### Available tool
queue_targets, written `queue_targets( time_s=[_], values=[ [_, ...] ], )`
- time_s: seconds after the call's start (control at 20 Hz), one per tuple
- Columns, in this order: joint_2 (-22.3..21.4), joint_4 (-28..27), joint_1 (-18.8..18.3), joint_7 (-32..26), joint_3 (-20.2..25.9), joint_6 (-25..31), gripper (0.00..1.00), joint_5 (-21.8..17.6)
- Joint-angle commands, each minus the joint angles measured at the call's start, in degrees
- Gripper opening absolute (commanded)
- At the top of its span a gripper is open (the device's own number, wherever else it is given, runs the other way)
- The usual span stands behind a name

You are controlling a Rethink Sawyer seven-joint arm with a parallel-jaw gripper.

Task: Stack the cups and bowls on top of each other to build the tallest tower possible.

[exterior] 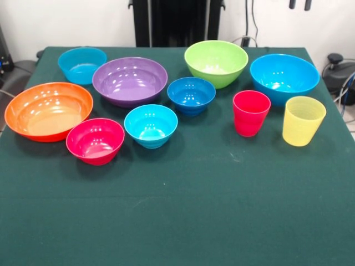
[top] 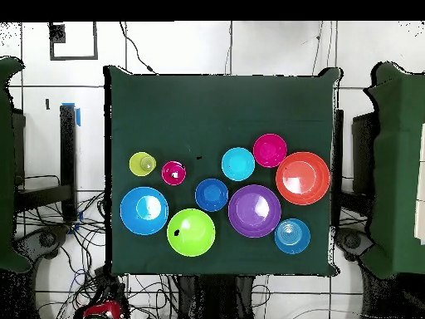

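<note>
Pink-red bowl (exterior: 95,141) nearest cam; other bowls and both cups — red (exterior: 250,113), yellow (exterior: 303,121) — sit separate, upright, rims up: nothing stacked yet, no tower. Gripper (exterior: 299,4) tips barely visible; gripper open, empty.

The arm is drawn back, out of sight. In the front view only two dark tips of the gripper (exterior: 299,4) show at the top edge, hanging side by side with a small gap between them.
</note>
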Motion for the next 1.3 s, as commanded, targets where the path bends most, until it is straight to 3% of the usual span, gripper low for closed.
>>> queue_targets(
  time_s=[0.05, 1.3],
  values=[
    [2.8, 3.1, -1.8, 6.9, 3.0, -3.3, 1.0, -3.6],
    [8.5, 2.3, 2.9, 7.8, 0.8, -3.4, 1.0, -0.1]
  ],
)
